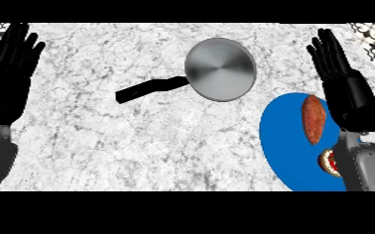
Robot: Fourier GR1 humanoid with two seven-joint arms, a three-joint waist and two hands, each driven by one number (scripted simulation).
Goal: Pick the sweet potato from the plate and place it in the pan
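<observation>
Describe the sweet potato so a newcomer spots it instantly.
Find the round blue plate at the right edge of the white marble counter. On its upper part lies the long reddish-brown sweet potato, just left of the open black right hand. The other item on the plate, lower down, is small, round and partly hidden.

The reddish-brown sweet potato (313, 119) lies lengthwise on the blue plate (285, 139), near its upper edge, at the counter's right. The round steel pan (219, 69) sits empty, well apart to the upper left, black handle pointing lower left.
</observation>
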